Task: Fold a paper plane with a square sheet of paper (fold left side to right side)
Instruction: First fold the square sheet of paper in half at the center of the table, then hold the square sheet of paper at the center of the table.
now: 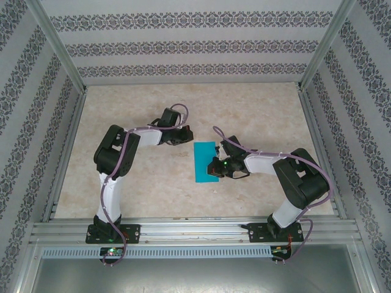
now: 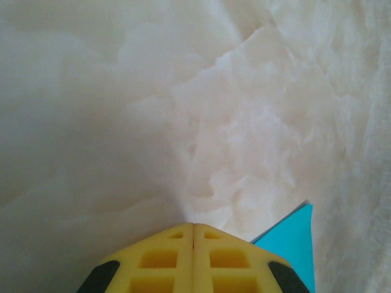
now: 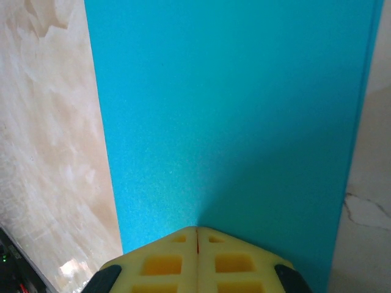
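Note:
The square sheet of paper (image 1: pixel 205 162) lies flat at the table's centre as a narrow teal rectangle, long side running away from me. It has no paper plane shape. My right gripper (image 1: pixel 215 168) is shut, and its yellow tips (image 3: pixel 197 229) come down on the near right part of the sheet (image 3: pixel 232 122), with nothing between the fingers. My left gripper (image 1: pixel 186 135) is shut too and hangs over bare table just off the sheet's far left corner. In the left wrist view its closed tips (image 2: pixel 193 225) point at the tabletop, with a paper corner (image 2: pixel 294 244) to their right.
The marble-patterned tabletop (image 1: pixel 140 177) is bordered by an aluminium rail (image 1: pixel 195 232) at the near edge and patterned walls (image 1: pixel 195 43) at the back and sides. Both arm bases (image 1: pixel 113 232) are bolted to the near rail.

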Controlling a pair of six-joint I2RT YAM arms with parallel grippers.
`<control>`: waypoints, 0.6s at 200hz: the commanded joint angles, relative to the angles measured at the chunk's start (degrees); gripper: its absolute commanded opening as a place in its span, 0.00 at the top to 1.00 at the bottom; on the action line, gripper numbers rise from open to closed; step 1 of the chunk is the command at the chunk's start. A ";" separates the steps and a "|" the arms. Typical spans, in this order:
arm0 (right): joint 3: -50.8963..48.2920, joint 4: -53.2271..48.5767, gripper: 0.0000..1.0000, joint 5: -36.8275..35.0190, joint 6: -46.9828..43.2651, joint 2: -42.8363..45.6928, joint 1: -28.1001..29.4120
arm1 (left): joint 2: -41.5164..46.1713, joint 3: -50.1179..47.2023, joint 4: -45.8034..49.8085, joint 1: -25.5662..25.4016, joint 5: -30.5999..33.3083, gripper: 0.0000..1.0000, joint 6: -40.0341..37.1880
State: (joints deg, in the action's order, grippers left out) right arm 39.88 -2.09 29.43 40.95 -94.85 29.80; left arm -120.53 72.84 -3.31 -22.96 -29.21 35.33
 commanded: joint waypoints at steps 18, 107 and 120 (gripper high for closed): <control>-2.58 -5.26 1.00 -3.06 1.91 -1.09 1.15 | 10.44 -8.67 0.80 -2.51 1.04 1.00 -1.05; -2.00 -5.38 1.00 -3.25 1.50 -2.01 1.40 | 10.11 -13.98 -1.35 -8.66 -2.73 1.00 3.61; -1.91 -5.38 1.00 -3.02 1.50 -1.84 1.39 | 9.60 -14.01 -0.52 -8.60 -1.58 1.00 3.59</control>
State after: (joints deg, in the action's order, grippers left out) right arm 39.62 -1.85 29.34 42.15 -94.61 30.26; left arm -109.36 58.50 -3.57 -31.51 -31.44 38.00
